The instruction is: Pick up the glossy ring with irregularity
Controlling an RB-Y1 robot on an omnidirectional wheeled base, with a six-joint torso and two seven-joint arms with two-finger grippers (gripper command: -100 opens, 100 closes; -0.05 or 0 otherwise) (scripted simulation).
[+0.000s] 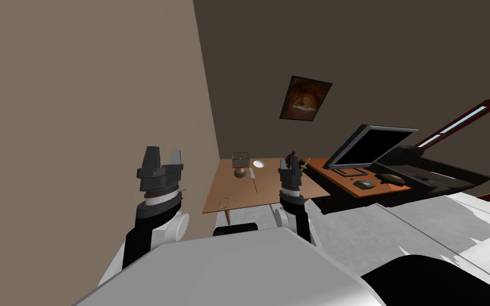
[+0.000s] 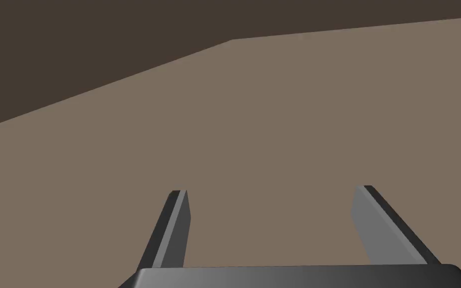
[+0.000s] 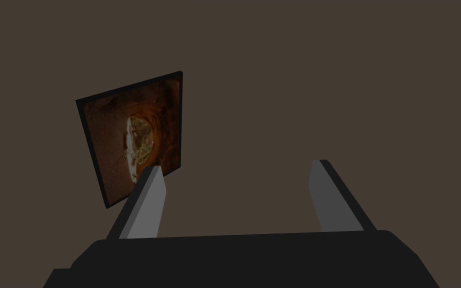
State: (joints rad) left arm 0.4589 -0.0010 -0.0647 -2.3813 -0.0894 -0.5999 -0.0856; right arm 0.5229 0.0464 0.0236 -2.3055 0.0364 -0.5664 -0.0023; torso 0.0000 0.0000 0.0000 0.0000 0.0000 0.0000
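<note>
Left gripper (image 2: 270,190), right gripper (image 3: 237,166) spread — ring (image 1: 224,202) on table (image 1: 238,194)

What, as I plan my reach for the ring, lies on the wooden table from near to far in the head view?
Thin ring → thin red stick → round brown object → small white plate.

The head camera looks slightly down and forward, rolled, with the tabletop (image 1: 238,197) a little away at 12 o'clock. The left hand (image 2: 270,189) camera faces the light brown wall (image 2: 274,125). The right hand (image 3: 236,165) camera faces the dark wall (image 3: 324,75) and its picture (image 3: 129,137), which the head view shares at 1 o'clock.
</note>
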